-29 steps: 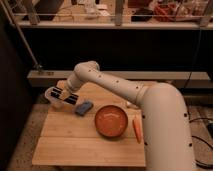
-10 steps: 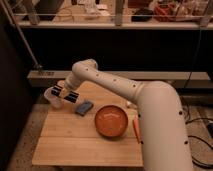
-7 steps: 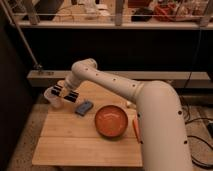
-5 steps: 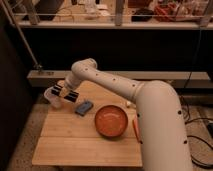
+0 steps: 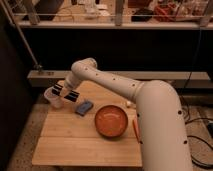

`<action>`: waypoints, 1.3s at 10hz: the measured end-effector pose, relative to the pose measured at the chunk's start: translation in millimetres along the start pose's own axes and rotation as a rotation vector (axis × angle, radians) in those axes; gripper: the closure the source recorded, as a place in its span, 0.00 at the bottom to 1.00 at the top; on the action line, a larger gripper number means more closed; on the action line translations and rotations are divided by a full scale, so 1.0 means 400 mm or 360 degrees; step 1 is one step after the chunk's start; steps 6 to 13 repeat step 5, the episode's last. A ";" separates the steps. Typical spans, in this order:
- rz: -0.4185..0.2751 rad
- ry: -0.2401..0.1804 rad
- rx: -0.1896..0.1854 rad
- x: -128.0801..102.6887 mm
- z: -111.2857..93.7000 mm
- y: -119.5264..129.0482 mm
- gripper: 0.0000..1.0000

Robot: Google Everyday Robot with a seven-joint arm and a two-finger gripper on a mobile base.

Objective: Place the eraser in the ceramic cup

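The eraser [image 5: 84,107], a small grey-blue block, lies on the wooden table [image 5: 75,142] left of the orange bowl. The ceramic cup [image 5: 53,98], small and pale, stands at the table's far left edge. My gripper [image 5: 65,92] hovers just right of the cup's rim and up-left of the eraser. Its two dark fingers [image 5: 72,96] are spread apart with nothing between them. Part of the cup is hidden behind the gripper.
A wide orange-red bowl [image 5: 111,121] sits at the table's middle. A thin orange stick-like object [image 5: 135,129] lies right of it, and a small white thing [image 5: 129,104] behind it. My large white arm covers the table's right side. A low ledge runs behind the table.
The gripper has opened and shifted only slightly. In the last second it has barely moved. The eraser stays on the table.
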 end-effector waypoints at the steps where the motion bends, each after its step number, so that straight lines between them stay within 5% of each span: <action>1: 0.0002 0.0002 0.0004 0.000 -0.001 -0.001 0.27; 13: 0.0009 0.0013 0.0021 0.002 -0.002 -0.007 0.22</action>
